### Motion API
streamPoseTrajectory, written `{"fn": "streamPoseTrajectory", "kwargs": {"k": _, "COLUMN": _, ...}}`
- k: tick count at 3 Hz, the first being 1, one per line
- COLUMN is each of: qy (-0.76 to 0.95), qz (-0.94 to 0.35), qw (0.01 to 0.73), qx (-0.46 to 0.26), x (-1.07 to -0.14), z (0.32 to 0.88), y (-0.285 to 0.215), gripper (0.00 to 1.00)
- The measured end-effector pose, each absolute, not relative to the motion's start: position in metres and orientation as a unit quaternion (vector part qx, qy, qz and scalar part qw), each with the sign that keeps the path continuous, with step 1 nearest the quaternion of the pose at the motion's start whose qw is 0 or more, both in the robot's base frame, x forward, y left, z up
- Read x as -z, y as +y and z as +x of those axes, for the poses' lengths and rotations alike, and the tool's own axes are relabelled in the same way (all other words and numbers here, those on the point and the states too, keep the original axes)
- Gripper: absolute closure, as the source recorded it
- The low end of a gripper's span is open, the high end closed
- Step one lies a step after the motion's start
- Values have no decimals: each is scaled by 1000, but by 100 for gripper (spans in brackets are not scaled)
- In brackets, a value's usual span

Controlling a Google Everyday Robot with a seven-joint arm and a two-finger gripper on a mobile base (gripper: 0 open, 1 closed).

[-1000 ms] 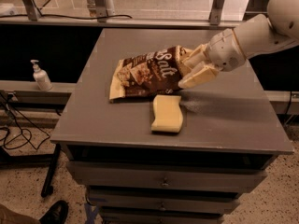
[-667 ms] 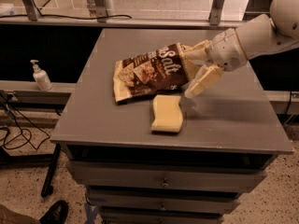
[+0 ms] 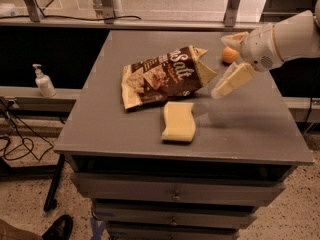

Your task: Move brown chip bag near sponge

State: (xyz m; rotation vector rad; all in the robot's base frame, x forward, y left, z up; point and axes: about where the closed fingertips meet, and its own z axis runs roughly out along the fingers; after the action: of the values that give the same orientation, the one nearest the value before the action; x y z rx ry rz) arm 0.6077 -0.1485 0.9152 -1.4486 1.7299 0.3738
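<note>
The brown chip bag [image 3: 162, 76] lies crinkled on the grey table [image 3: 250, 129], its white "Salt" lettering facing up. The pale yellow sponge [image 3: 178, 121] lies flat just in front of the bag, its back edge almost touching the bag's lower edge. My gripper [image 3: 221, 65] hovers just right of the bag's right end. It is open, with one tan finger [image 3: 231, 80] slanting down and the other [image 3: 235, 36] higher up. It holds nothing.
A small round orange fruit [image 3: 230, 55] sits on the table behind the gripper, between its fingers in this view. A soap dispenser [image 3: 44, 81] stands on a ledge left of the table. Drawers [image 3: 175, 194] run below the table's front edge.
The gripper has opened, let go of the bag's right end and drawn back to the right. The bag now lies on the table by the sponge.
</note>
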Motion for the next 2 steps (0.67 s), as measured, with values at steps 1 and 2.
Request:
{"fn": "streamPoseTrajectory", "kwargs": {"k": 1, "qy": 731, "qz": -494, "qw": 464, "qx": -84, "x": -946, "z": 619, "y": -201, "gripper": 0}}
{"fn": "streamPoseTrajectory", "kwargs": {"k": 2, "qy": 746, "qz": -428, "qw": 511, "qx": -14, "x": -992, "z": 622, "y": -256, "gripper": 0}}
